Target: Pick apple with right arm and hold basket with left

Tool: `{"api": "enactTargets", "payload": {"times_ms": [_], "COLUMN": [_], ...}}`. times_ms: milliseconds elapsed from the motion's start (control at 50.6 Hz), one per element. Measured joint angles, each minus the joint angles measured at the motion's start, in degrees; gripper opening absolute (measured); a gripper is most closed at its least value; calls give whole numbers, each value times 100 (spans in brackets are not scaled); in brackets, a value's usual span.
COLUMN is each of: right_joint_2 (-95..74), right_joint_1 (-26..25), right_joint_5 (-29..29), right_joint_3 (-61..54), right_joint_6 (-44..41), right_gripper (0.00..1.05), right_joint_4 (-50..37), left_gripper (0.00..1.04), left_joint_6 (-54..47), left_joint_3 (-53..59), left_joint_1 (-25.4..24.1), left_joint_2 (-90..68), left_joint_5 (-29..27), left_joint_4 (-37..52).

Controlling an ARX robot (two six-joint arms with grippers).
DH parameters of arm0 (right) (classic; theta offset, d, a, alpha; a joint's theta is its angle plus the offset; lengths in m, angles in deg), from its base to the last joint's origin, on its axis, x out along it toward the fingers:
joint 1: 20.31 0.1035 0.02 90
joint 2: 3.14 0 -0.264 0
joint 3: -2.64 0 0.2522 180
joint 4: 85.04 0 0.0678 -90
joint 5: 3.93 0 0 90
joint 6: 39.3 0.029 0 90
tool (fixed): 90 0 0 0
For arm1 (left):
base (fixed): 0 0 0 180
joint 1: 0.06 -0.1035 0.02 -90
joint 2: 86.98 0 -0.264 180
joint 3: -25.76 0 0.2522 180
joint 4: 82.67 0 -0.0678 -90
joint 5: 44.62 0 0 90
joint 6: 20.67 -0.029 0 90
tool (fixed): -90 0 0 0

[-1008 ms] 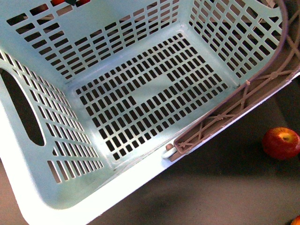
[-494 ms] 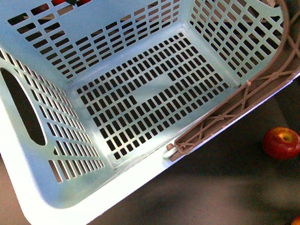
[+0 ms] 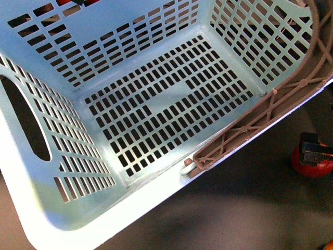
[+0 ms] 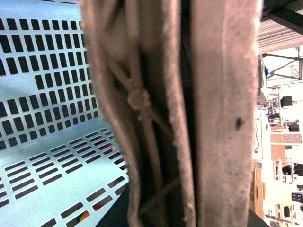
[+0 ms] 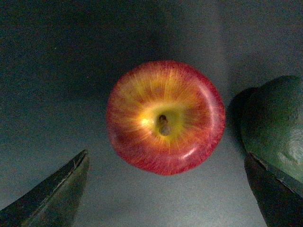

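The pale aqua basket [image 3: 151,104] fills most of the front view, tilted, with its brown latticed handle [image 3: 260,117] lying along the near right rim. In the left wrist view that handle [image 4: 208,113] fills the middle, close up, against the slotted basket wall [image 4: 47,94]. My left gripper is shut on it, and its fingers are hidden. The red apple [image 3: 307,166] sits on the dark table right of the basket. My right gripper [image 3: 316,150] hangs over it. From the right wrist, the apple [image 5: 165,117] shows stem-up, and the open gripper [image 5: 166,155] has a finger on each side, apart from it.
A dark green fruit [image 5: 277,123] lies close beside the apple, next to one finger. An orange fruit [image 3: 329,245] peeks in at the front view's lower right corner. Red and orange shapes [image 3: 67,2] show behind the basket's far wall. Dark table [image 3: 234,208] lies in front.
My right gripper has come into the front view and now covers the top of the apple. The basket has barely shifted.
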Motion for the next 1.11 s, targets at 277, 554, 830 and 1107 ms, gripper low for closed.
{"api": "enactTargets", "payload": {"times_ms": [277,554,830,1107], "right_joint_2": [-557,-979,-1082,-879], "right_joint_1": [-74,-92,-140,-160], "right_joint_5": [7,-9,-15,-15], "right_joint_3": [678,1025,1093,643], "right_joint_6": [94,291,411,516], "right_gripper": [96,96,82,80], "right_joint_4": [221,254,188,-149], "left_gripper": [16,16,16,16], "left_joint_6": [0,0,0,0], "left_joint_3": [0,0,0,0], "left_joint_1": [0,0,0,0], "left_joint_2": [0,0,0,0], "left_joint_5": [0,2,2,0], "left_joint_4": [0,0,0,0]}}
